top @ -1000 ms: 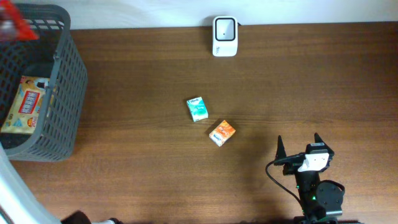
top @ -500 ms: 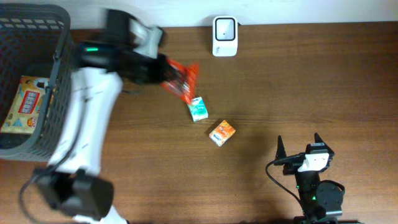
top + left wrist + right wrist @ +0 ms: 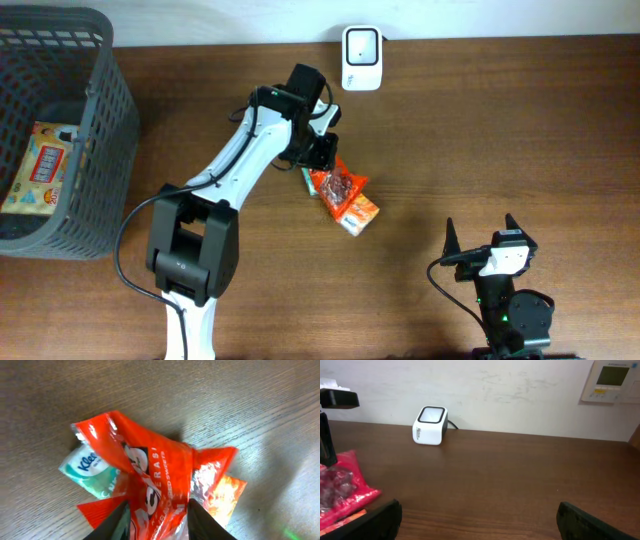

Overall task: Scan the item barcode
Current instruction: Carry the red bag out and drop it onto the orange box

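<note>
So the left pincer [image 3: 159, 525] is right over the red snack packet [image 3: 150, 480], straddling it, but whether it's gripped or loose can't be told from here. The packet is slumped on the table [image 3: 500, 130] just under the pincer, on top of 2 small things: a Kleenex pack [image 3: 90, 472] and an orange box [image 3: 225, 495]. The scanner [image 3: 361, 57] is sat just past the pincer by the wall with nothing held up to it, so the scan looks not done yet imo. The right pincer [image 3: 483, 238] is well apart, spread wide, nothing in it.
</note>
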{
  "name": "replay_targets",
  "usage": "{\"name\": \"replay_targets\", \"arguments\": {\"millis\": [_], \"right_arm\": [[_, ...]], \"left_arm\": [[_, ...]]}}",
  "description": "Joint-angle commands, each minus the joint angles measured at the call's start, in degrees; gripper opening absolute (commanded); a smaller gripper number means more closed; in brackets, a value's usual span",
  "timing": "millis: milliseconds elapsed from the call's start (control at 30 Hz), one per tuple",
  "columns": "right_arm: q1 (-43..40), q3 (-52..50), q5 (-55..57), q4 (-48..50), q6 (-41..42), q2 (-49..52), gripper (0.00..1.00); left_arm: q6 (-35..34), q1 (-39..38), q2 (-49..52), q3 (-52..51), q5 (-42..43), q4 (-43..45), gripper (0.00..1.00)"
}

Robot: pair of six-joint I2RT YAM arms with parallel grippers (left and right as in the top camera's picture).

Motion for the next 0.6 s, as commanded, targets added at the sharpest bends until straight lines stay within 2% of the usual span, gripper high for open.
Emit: {"name": "replay_targets", "arguments": {"millis": [0, 33, 200, 233, 267, 300, 333, 400, 467, 567], "right_arm": [[-0.33, -0.46, 0.28, -0.22, 0.02, -0.33, 0.98], [-0.33, -0.46, 0.28, -0.22, 0.02, -0.33, 0.98], [-0.33, -0.46, 0.28, -0.22, 0.02, -0.33, 0.98], [-0.33, -0.46, 0.31, -0.22, 0.02, -0.33, 0.98], [-0.33, -0.46, 0.31, -0.22, 0.02, -0.33, 0.99], [-0.33, -0.46, 0.28, -0.22, 0.02, -0.33, 0.98], [-0.33, -0.46, 0.28, -0.22, 0.02, -0.33, 0.98], [-0.33, -0.46, 0.31, -0.22, 0.02, -0.33, 0.98], [-0.33, -0.46, 0.28, -0.22, 0.02, -0.33, 0.98], [-0.33, -0.46, 0.28, -0.22, 0.02, -0.33, 0.98]], "left_arm": [[0.63, 1.77, -0.9, 7.3, -0.85, -4.02, 0.42], [0.68, 2.71, -1.03, 10.93, -0.87, -6.43, 0.53], [2.78, 9.07, -1.22, 35.28, -5.18, -19.98, 0.6], [2.78, 11.23, -1.22, 42.8, -7.43, -23.1, 0.73], [2.75, 12.76, -1.22, 47.5, -8.68, -24.81, 0.8], [2.78, 14.45, -1.22, 52.17, -9.75, -26.43, 0.82], [2.75, 16.13, -1.22, 56.22, -10.64, -27.87, 0.88], [2.75, 21.79, -1.22, 66.47, -13.55, -31.85, 0.91], [2.75, 26.93, -1.22, 71.97, -17.59, -35.01, 0.9], [2.45, 34.38, -1.22, 74.69, -21.38, -37.13, 0.9]]}}
